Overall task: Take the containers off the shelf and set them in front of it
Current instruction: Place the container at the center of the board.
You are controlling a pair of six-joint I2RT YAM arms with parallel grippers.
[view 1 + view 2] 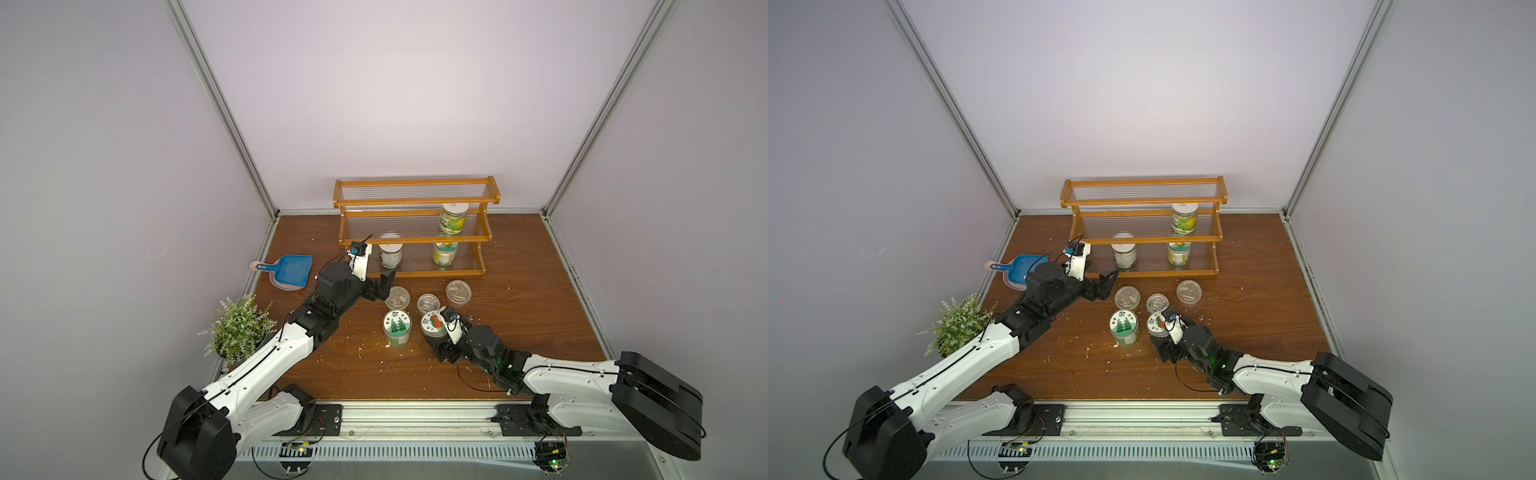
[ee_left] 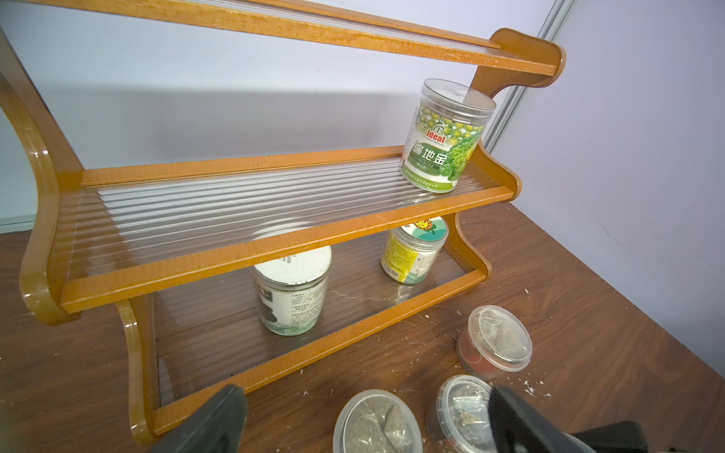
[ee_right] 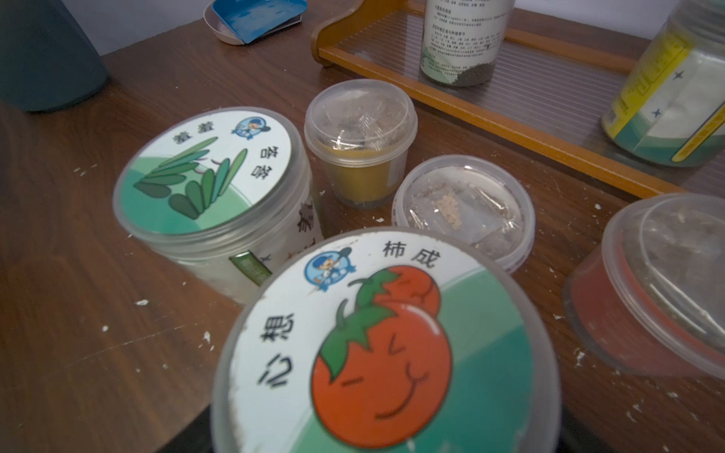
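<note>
Against the far wall, the shelf (image 1: 415, 201) holds three jars: green-label jar (image 1: 453, 218) on the middle tier, white-lid jar (image 1: 390, 254) and yellow-label jar (image 1: 444, 253) on the lowest. Left gripper (image 1: 383, 286) gapes wide, empty, before it. Right gripper (image 1: 441, 343) clasps the tomato-lid jar (image 1: 431, 321), right of the leaf-lid jar (image 1: 397, 324); three cups (image 1: 428, 303) stand just beyond.

White arms (image 1: 266, 357), black joints (image 1: 336, 286)

Brown tabletop (image 1: 540, 332) carries the shelf (image 1: 411, 202) holding three jars (image 1: 454, 218) (image 1: 390, 255) (image 1: 444, 253), five lidded containers (image 1: 397, 297) (image 1: 428, 303) (image 1: 458, 291) (image 1: 397, 328) (image 1: 431, 323) in front, a blue dustpan (image 1: 293, 270) and a potted plant (image 1: 239, 328)
</note>
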